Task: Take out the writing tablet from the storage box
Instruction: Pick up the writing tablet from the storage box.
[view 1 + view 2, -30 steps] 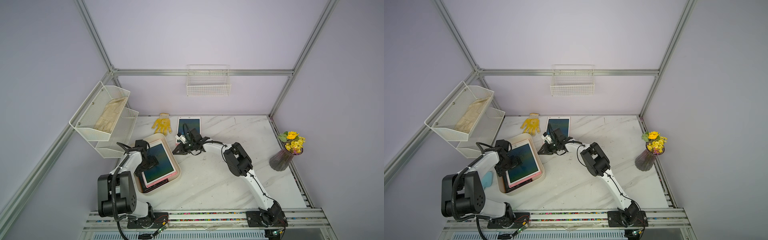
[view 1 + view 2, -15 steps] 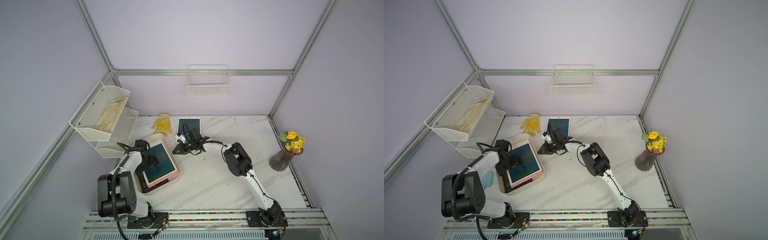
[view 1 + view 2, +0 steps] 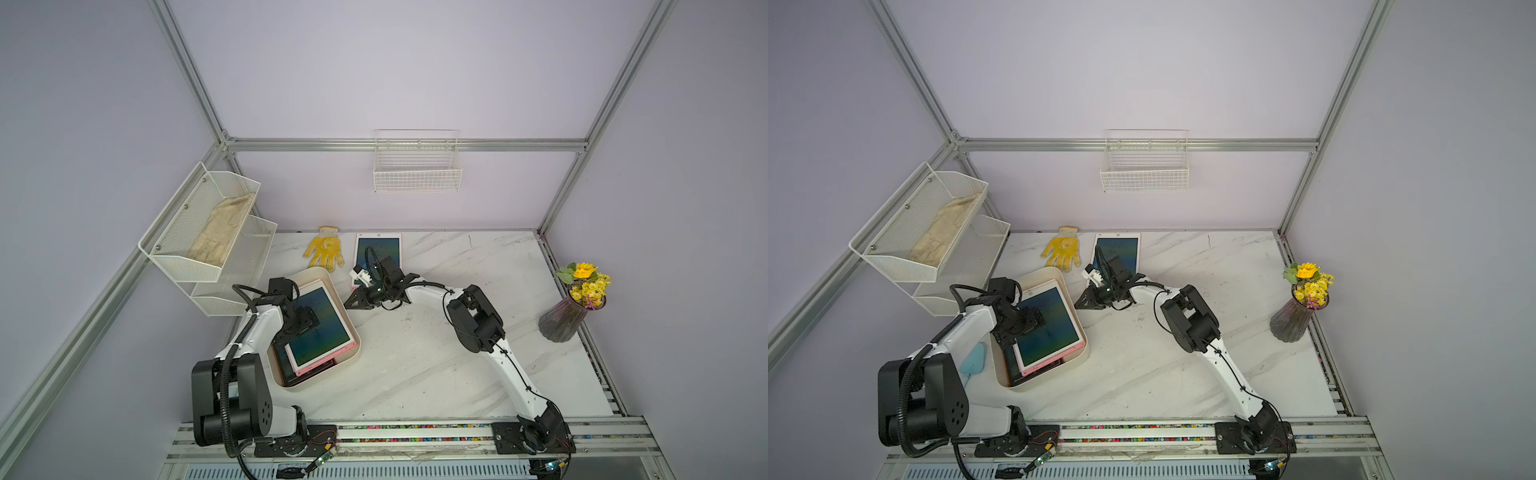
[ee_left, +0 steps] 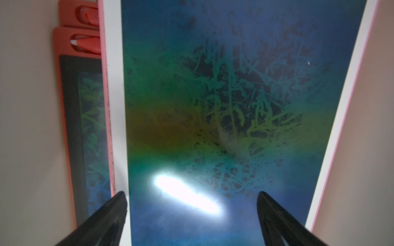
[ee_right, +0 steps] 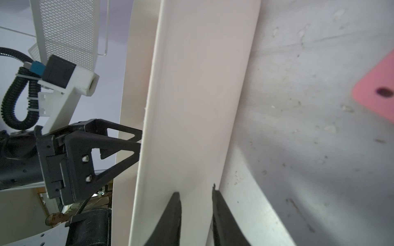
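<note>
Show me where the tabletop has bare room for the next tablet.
Bare marble lies between the storage box, the right arm and the front rail. Crowded: the far strip with the yellow glove and tablet.

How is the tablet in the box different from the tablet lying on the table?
The tablet in the box has a pink edge and lies on top of other tablets; the tablet on the table has a white frame and lies alone. The box one sits askew under the left hand; the table one lies straight. Both have dark bluish screens.
</note>
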`<move>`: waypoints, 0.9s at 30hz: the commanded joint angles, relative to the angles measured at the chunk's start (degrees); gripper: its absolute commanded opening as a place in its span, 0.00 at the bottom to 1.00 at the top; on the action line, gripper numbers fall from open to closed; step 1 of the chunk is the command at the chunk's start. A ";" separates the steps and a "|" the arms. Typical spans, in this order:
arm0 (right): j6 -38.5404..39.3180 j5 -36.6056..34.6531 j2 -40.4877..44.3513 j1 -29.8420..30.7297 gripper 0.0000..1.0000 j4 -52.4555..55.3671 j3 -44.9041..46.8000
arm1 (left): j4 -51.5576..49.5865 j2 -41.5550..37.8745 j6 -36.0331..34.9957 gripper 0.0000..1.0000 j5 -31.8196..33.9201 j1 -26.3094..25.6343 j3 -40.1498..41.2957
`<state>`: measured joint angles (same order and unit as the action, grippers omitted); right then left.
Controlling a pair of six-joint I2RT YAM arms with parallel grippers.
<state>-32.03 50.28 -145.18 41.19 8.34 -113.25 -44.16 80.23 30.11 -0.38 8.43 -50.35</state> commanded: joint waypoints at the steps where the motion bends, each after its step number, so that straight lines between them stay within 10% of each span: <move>1: 0.74 1.81 -0.18 1.00 0.29 -1.75 -1.18 | -1.64 -1.10 -1.22 0.94 2.61 -0.25 -1.15; 27: 0.74 2.13 0.55 1.00 0.28 -2.52 -0.13 | 0.04 0.23 -0.57 0.95 2.05 -0.25 -0.56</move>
<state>-32.05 50.57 -145.18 41.19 8.12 -113.25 -45.32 80.40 29.91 2.20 8.43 -50.35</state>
